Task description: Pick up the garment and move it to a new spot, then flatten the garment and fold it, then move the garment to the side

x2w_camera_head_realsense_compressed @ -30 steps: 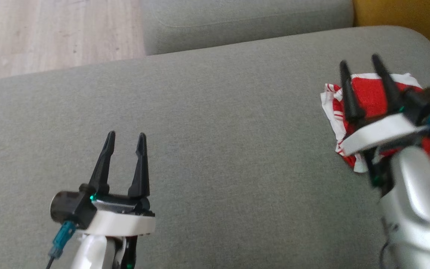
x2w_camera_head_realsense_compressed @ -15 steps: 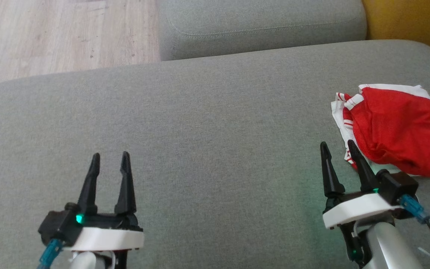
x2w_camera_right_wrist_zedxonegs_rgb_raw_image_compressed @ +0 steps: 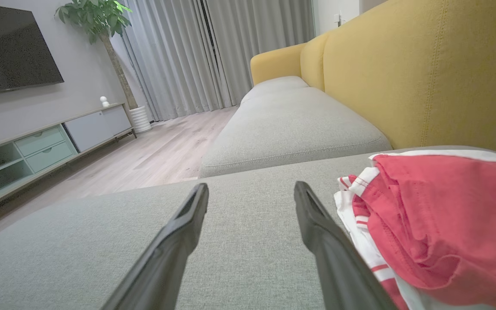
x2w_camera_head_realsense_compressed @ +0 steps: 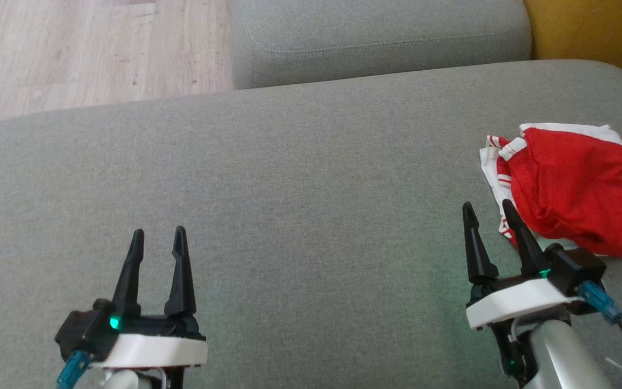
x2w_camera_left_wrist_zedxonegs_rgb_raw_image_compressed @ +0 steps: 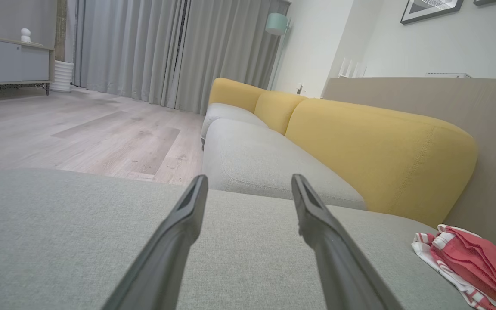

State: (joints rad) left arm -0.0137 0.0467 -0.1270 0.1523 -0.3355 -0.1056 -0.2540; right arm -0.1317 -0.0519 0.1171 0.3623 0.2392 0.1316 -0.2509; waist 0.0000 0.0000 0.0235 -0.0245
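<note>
Lying in a soft heap, the red and white garment (x2w_camera_head_realsense_compressed: 575,189) sits near the right edge of the big gray seat cushion (x2w_camera_head_realsense_compressed: 300,178), close to the yellow sofa back (x2w_camera_head_realsense_compressed: 592,27). The right gripper (x2w_camera_head_realsense_compressed: 487,205) is just beside the heap. Its two dark fingers are spread wide with nothing between them. The left gripper (x2w_camera_head_realsense_compressed: 159,232) is over the near left part of the cushion, well apart from the garment. It is wide open too and holds nothing. Another gray cushion (x2w_camera_head_realsense_compressed: 376,38) lies past the far edge, next to a pale wood floor (x2w_camera_head_realsense_compressed: 73,48). The room has long gray curtains (x2w_camera_left_wrist_zedxonegs_rgb_raw_image_compressed: 166,47), a dark TV (x2w_camera_right_wrist_zedxonegs_rgb_raw_image_compressed: 11,47), a low cabinet (x2w_camera_right_wrist_zedxonegs_rgb_raw_image_compressed: 37,142) and a leafy plant (x2w_camera_right_wrist_zedxonegs_rgb_raw_image_compressed: 97,17).
</note>
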